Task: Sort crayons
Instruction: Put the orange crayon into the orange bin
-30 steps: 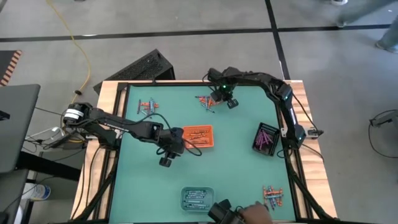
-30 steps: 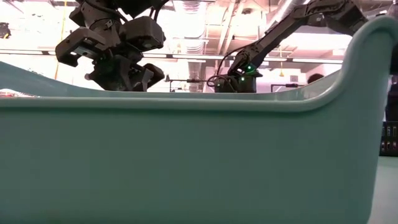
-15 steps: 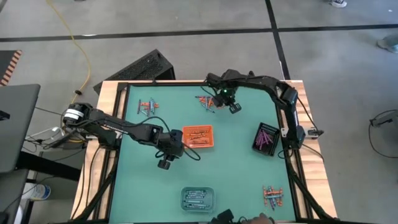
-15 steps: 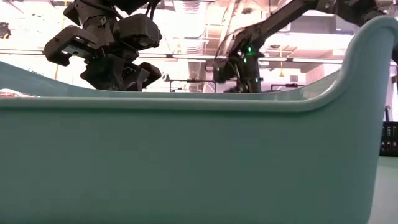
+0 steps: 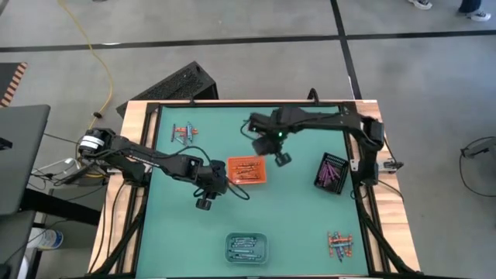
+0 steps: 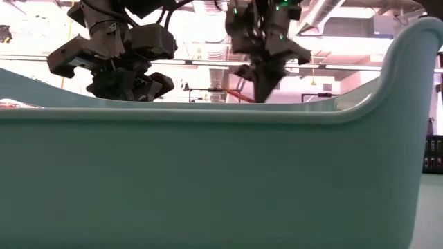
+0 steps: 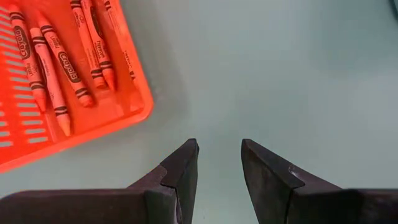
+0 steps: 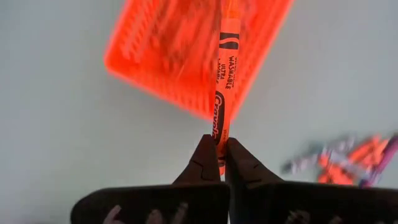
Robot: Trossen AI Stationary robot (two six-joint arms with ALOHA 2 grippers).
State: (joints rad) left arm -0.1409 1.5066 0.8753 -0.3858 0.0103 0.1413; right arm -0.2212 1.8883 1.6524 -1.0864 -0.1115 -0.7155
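The right gripper (image 8: 217,151) pinches an orange crayon (image 8: 222,81) above the green table, near the orange tray (image 5: 247,170). It should centre over the tray and lower before letting go. The left gripper (image 7: 219,163), part-open and empty, waits beside the tray.

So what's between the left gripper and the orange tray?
Nothing: in the left wrist view only bare green mat separates the open left gripper from the orange tray; the high view agrees.
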